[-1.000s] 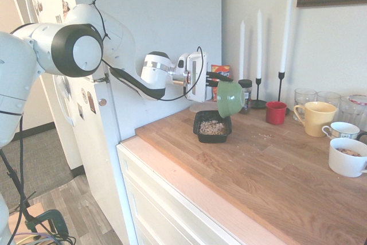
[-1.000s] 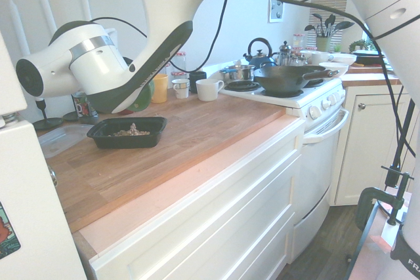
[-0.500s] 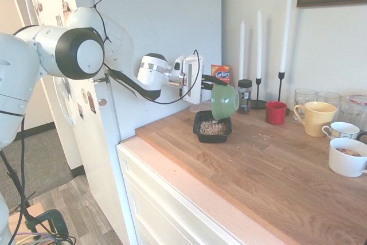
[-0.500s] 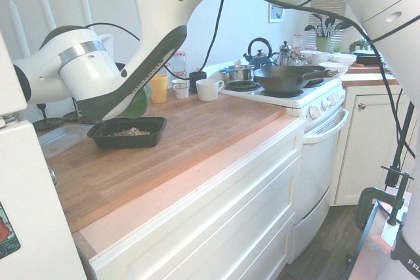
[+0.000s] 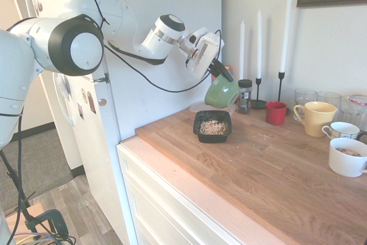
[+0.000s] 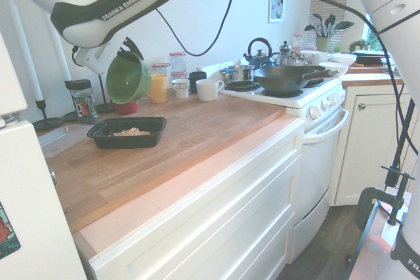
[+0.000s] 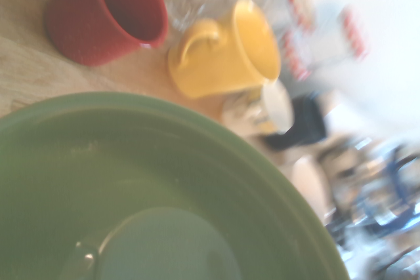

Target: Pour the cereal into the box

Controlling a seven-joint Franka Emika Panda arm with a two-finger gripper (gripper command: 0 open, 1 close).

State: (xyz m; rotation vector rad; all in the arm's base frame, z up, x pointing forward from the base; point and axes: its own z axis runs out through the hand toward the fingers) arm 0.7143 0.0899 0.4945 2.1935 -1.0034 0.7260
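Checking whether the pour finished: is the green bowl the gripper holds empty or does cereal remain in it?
Empty. The wrist view shows the green bowl's bare inside with no flakes, and the cereal lies in the box.

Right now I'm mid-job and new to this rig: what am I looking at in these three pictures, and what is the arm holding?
The white machine is a single robot arm ending in a two-finger gripper. Two pictures come from cameras looking at the wooden counter from different angles; the third comes from a camera on the wrist, looking into what is held. The gripper is shut on the rim of a green bowl, raised and tilted above the counter; the wrist view shows it empty. Below it sits the black box with the cereal inside. Further along stand a red cup, a yellow mug, candles and white mugs.
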